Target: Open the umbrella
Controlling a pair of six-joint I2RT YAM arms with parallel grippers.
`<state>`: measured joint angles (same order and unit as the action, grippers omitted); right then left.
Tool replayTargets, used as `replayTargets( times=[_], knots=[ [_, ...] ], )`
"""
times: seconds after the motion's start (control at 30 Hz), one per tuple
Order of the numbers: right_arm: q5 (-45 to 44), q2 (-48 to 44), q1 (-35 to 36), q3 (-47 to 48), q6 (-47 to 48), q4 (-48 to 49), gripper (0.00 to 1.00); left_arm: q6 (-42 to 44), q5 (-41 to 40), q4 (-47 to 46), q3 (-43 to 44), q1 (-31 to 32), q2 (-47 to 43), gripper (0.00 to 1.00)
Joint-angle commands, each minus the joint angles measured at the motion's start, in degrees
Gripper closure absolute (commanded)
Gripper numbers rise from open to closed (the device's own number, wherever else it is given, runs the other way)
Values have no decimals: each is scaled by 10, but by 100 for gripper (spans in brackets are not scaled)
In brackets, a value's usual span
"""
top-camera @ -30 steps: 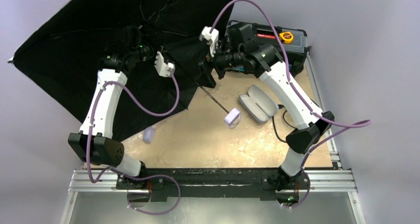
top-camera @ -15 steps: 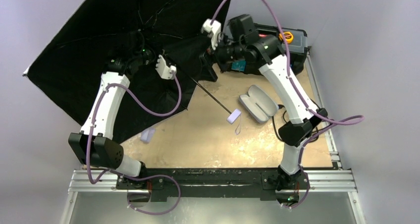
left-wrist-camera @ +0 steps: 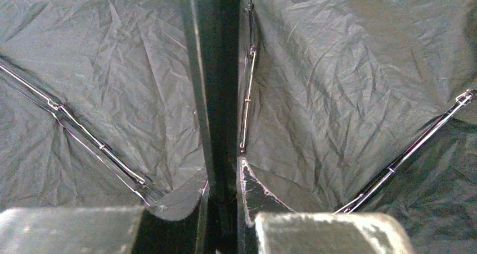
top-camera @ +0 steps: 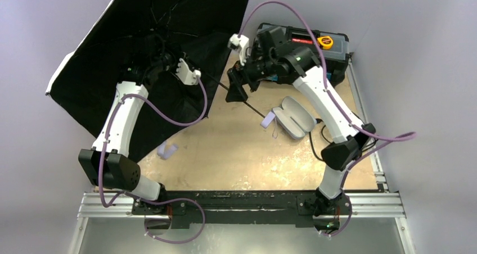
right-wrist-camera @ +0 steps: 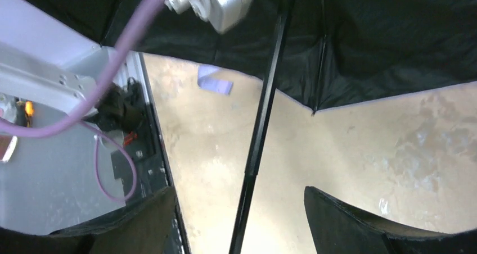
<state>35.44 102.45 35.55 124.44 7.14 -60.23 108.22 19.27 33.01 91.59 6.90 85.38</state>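
The umbrella's black canopy stands spread at the far left, and it fills the left wrist view. Its thin dark shaft slants down to the right and ends in the lavender handle, next to the case. My left gripper is deep in the canopy. In its wrist view the gripper is shut on the shaft near the hub. My right gripper is at mid-shaft. Its jaws are wide open, with the shaft between them, untouched.
A light grey clamshell case lies open right of the handle. A black toolbox with a yellow tape measure stands at the back right. A small lavender fabric piece lies near the canopy's front edge and also shows in the right wrist view.
The canopy has turned, and its left corner has moved inward. The handle has moved up and right towards the case. My right gripper has come down over the shaft.
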Motion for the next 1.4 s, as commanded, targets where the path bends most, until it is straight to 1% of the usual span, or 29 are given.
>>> replayTargets(
  times=[0.0,0.03,0.1,0.17,0.27,0.33,0.4,0.43,0.5,0.57,0.6,0.7,0.8,0.87,0.97,1.0,1.1,1.2,1.27,1.37],
  knots=[
    [-37,21,16,8,72,-64,18,-15,-6,-64,15,0,-5,100],
    [-51,23,16,-1,78,-72,20,-21,-8,-63,17,0,-6,100],
    [-80,22,16,-20,96,-84,30,-27,-15,-61,21,-4,-5,100],
    [-90,15,16,-42,105,-94,40,-22,-20,-57,19,-17,-4,100],
    [-109,-5,16,-90,115,-99,58,-4,-27,-55,17,-39,-1,100],
    [-127,-16,16,-128,125,-109,74,8,-35,-60,15,-51,3,100],
    [-143,-20,16,-152,146,-126,97,27,-52,-70,13,-66,12,99],
    [-152,-22,16,-159,158,-142,100,34,-62,-82,11,-69,19,98],
    [-150,-30,16,-174,166,-160,100,50,-95,-99,15,-97,39,95],
    [-146,-41,15,-185,173,-169,100,68,-120,-128,21,-118,65,88],
    [-146,-48,15,-190,173,-171,100,79,-128,-144,24,-130,76,86],
    [-156,-67,14,-204,171,-174,100,104,-151,-182,44,-159,111,83],
    [-158,-92,8,-230,159,-175,100,106,-155,-209,79,-184,144,81],
    [-155,-113,-3,-247,155,-174,100,107,-155,-220,104,-196,165,75],
    [-147,-134,-36,-247,154,-173,100,101,-145,-222,145,-214,191,67],
    [-142,-141,-49,-245,153,-173,100,99,-143,-219,161,-219,200,66],
    [-119,-152,-76,-237,148,-178,100,108,-141,-217,197,-231,225,67],
    [-109,-160,-77,-241,151,-184,100,106,-143,-218,229,-233,248,75],
    [-115,-167,-77,-257,157,-185,100,98,-166,-216,284,-236,275,75],
    [-121,-187,-76,-281,174,-188,100,90,-188,-188,372,-246,319,75]
  ],
)
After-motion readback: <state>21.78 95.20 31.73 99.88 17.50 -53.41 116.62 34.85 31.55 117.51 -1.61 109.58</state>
